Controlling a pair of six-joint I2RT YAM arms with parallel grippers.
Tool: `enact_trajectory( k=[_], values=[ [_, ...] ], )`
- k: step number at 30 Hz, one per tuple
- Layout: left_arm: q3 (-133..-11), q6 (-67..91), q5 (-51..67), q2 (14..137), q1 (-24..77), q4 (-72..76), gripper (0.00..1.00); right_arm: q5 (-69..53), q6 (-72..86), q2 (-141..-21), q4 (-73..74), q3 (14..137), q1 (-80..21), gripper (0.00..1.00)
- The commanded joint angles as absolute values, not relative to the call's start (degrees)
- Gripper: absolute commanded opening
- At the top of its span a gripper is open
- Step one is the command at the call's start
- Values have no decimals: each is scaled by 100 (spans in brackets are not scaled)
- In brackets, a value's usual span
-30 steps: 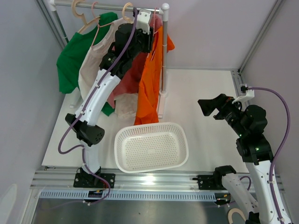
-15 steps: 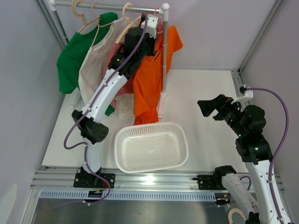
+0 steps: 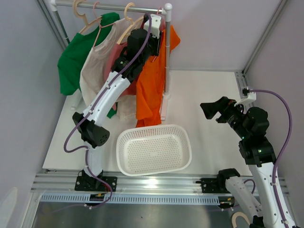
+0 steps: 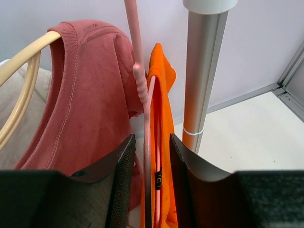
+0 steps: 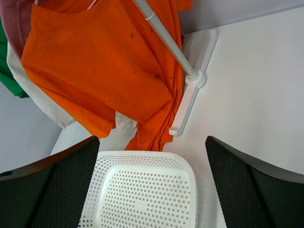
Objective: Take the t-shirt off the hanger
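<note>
The orange t-shirt (image 3: pixel 149 90) hangs on a pink hanger (image 4: pixel 137 71) at the right end of the rack rail, next to the upright pole (image 3: pixel 166 57). My left gripper (image 3: pixel 153 28) reaches up to the hanger's neck. In the left wrist view the gripper (image 4: pixel 152 140) is closed narrow, with the hanger rod and the shirt's collar (image 4: pixel 161 95) between its jaws. My right gripper (image 3: pixel 206 109) is open and empty, held above the table at the right. Its wrist view looks down on the orange shirt (image 5: pixel 104 66).
A white perforated basket (image 3: pixel 154 129) sits on the table below the shirt, also in the right wrist view (image 5: pixel 142 159). A dusty red shirt (image 4: pixel 90 95), a beige one (image 3: pixel 95 66) and a green one (image 3: pixel 73 57) hang left. The rack's foot (image 5: pixel 190 102) rests on the table.
My left gripper shifted a little at the orange shirt's hanger. The shirt's shoulder swung out past the pole, then settled back a little. The right arm stayed still.
</note>
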State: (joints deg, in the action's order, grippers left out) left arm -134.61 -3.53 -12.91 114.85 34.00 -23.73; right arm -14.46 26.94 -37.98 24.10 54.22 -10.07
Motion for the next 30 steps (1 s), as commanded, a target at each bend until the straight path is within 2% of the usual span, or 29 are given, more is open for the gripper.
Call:
enact_trajectory(
  k=[1, 4, 8, 9, 11, 12, 30],
  values=[
    [-13282, -396, -1485, 11092, 3480, -1978, 40, -1538, 2733, -3788, 2276, 5432, -1028, 99],
    [-13105, -378, -1634, 11004, 3533, -1742, 37, -1529, 2716, -3779, 2294, 5432, -1028, 99],
    [-12990, -360, -1757, 10933, 3542, -1591, 26, -1538, 2725, -3779, 2303, 5432, -1028, 99],
    [-12999, -360, -1793, 10934, 3542, -1582, 19, -1538, 2725, -3779, 2303, 5432, -1028, 100],
    [-13008, -360, -1811, 10934, 3542, -1582, 12, -1538, 2725, -3779, 2303, 5432, -1028, 99],
    [-13017, -360, -1802, 10925, 3542, -1573, 2, -1538, 2725, -3779, 2294, 5423, -1028, 100],
    [-13210, -597, -2109, 10416, 3630, -1126, 1, -1617, 2751, -3771, 2294, 5388, -1028, 99]
  ],
)
